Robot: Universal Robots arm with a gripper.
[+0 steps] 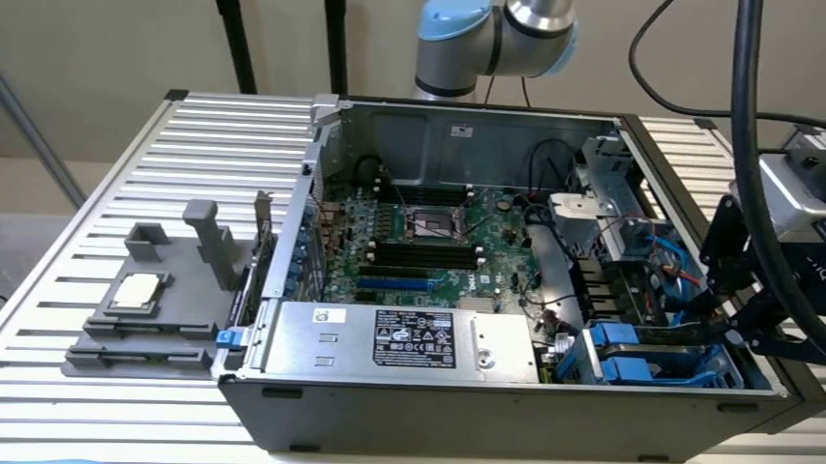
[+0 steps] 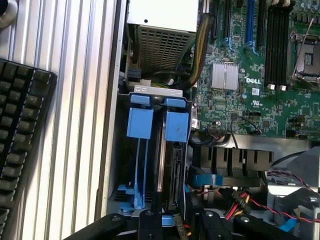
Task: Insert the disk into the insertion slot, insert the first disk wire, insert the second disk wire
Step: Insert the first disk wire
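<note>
Gripper (image 2: 172,222): low at the bay's open end; jaws part open, hold cannot be told.
Disk (image 2: 172,165): on edge in the insertion slot (image 2: 139,150), directly ahead of the jaws, apparently seated.
Step, as judged: wire fitting. Keep connector square to the port, press straight, no side load.

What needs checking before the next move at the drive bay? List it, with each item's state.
1. Computer case open on top: ok.
2. Gripper at the insertion slot: ok.
3. Blue carrier upright in the slot: ok.
4. Disk fully seated: cannot tell.
5. Red and yellow wires plugged in: cannot tell.
6. Keyboard outside the case: ok.
</note>
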